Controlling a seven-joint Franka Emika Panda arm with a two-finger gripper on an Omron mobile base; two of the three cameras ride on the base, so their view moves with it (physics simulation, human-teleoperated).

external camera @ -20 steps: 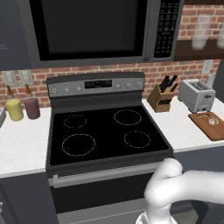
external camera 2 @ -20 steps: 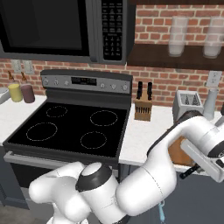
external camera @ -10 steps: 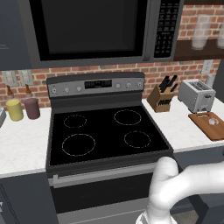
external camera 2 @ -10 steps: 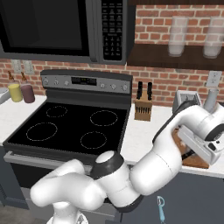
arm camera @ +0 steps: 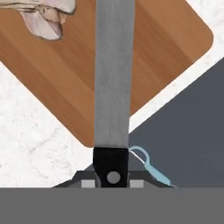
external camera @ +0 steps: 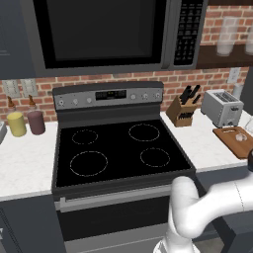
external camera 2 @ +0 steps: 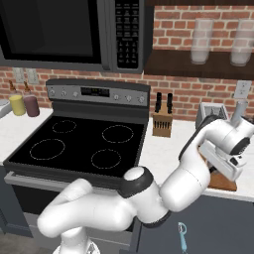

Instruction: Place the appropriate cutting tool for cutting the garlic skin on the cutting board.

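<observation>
My gripper (arm camera: 112, 180) is shut on a black-handled knife (arm camera: 112, 78), and the long grey blade runs out over the reddish-brown cutting board (arm camera: 166, 48). The garlic (arm camera: 43, 15) lies on the board, left of the blade. The cutting tool (arm camera: 148, 167), with a teal handle and a pale loop head, lies below in the open dark drawer. In the right base view the hand (external camera 2: 229, 158) hovers over the cutting board (external camera 2: 221, 182), and the cutting tool (external camera 2: 181, 237) lies in the open drawer. The left base view shows the cutting board (external camera: 232, 143) with the garlic (external camera: 240, 137) on it.
A slanted wooden knife block (external camera 2: 161, 123) stands between the black stove (external camera 2: 79, 144) and the silver toaster (external camera: 222, 107). Two jars (external camera: 25, 122) stand on the left counter. The board lies near the counter's front edge (arm camera: 144, 113), with the open dark drawer below it.
The hand has swung up from low at the right to above the cutting board. The teal tool still lies in the open drawer.
</observation>
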